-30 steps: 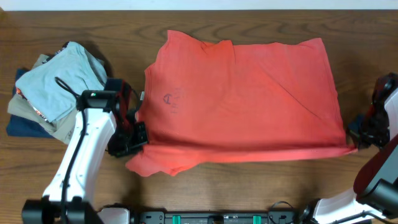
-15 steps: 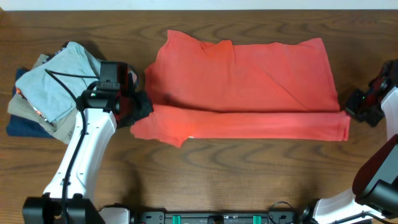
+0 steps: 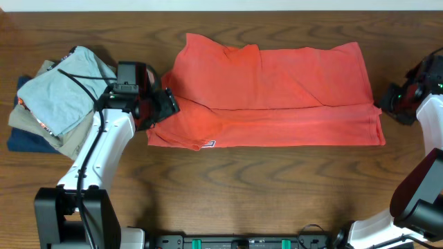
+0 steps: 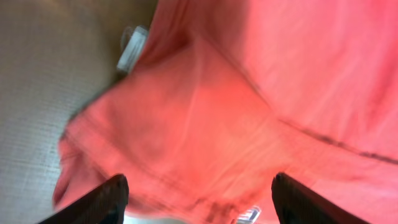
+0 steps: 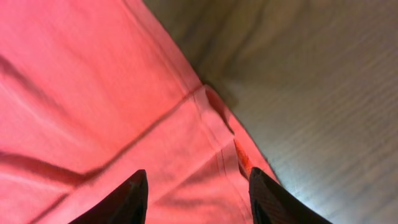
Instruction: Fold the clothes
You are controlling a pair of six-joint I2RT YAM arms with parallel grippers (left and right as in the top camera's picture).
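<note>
The clothes, a coral-red T-shirt [image 3: 270,83], lie flat across the middle of the table, with the near strip folded up over the body. A bit of white lettering [image 3: 208,144] shows at the near left edge. My left gripper [image 3: 166,105] hovers at the shirt's left edge. In the left wrist view it [image 4: 199,178] is open, its fingers wide apart above the red cloth, with the white neck tag [image 4: 132,48] ahead. My right gripper [image 3: 386,104] is at the shirt's right edge. It [image 5: 198,172] is open over the hem corner [image 5: 217,124], and neither gripper holds anything.
A stack of folded garments sits at the far left, with a light blue-grey one [image 3: 66,90] on top of khaki [image 3: 28,119] and navy [image 3: 24,142] ones. The left arm's cable passes over that stack. Bare wooden table [image 3: 277,187] lies in front of the shirt.
Both grippers carried the shirt's near edge away from the front, folding it over the body. Both then opened and let the cloth go.
</note>
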